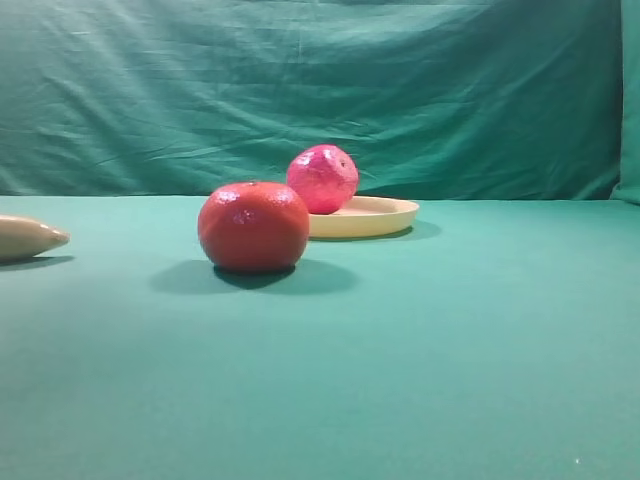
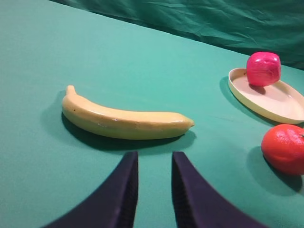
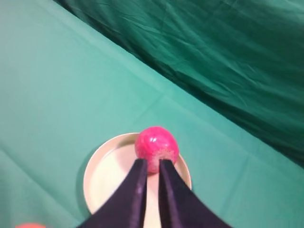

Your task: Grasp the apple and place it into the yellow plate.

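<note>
The magenta-red apple [image 1: 322, 178] rests on the far-left part of the pale yellow plate [image 1: 385, 215]. It also shows in the left wrist view [image 2: 263, 69] on the plate's rim end [image 2: 280, 102]. In the right wrist view the apple [image 3: 156, 145] sits at the far edge of the plate [image 3: 107, 175]. My right gripper [image 3: 152, 164] hangs well above it, empty, with its fingers almost together. My left gripper [image 2: 154, 156] is low over the cloth with a narrow gap between its fingers and holds nothing. Neither gripper shows in the exterior view.
An orange-red tangerine-like fruit [image 1: 253, 227] stands in front and left of the plate, also in the left wrist view [image 2: 284, 148]. A yellow banana [image 2: 123, 122] lies just ahead of my left gripper, with its tip at the left edge of the exterior view [image 1: 25, 237]. Green cloth covers table and backdrop.
</note>
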Tool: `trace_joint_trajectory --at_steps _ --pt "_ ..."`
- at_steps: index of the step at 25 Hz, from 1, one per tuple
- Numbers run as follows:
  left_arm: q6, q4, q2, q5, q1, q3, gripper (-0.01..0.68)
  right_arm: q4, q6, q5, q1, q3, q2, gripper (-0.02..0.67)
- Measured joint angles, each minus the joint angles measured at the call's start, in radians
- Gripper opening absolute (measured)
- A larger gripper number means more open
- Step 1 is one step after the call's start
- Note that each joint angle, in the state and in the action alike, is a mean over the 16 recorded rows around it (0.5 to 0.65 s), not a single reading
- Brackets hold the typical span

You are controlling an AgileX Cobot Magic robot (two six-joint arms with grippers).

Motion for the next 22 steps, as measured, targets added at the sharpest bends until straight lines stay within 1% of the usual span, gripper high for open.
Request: trace_joint_trajectory --at_steps 2,5,15,18,22 --pt "0.000 0.000 0.000 0.000 0.000 0.000 0.157 -0.005 0.032 0.019 0.000 0.056 -0.074 0.006" --pt "0.000 0.000 0.000 0.000 0.000 0.000 0.157 -0.013 0.071 0.017 0.000 0.163 -0.192 0.000" --pt "0.000 0.000 0.000 0.000 0.000 0.000 0.157 -0.019 0.111 -0.087 0.000 0.580 -0.601 0.000" --pt "0.000 0.000 0.000 0.000 0.000 0.000 0.157 -0.019 0.115 -0.079 0.000 0.666 -0.702 0.000" --pt "0.000 0.000 0.000 0.000 0.000 0.000 0.157 -0.023 0.119 -0.040 0.000 0.740 -0.799 0.000"
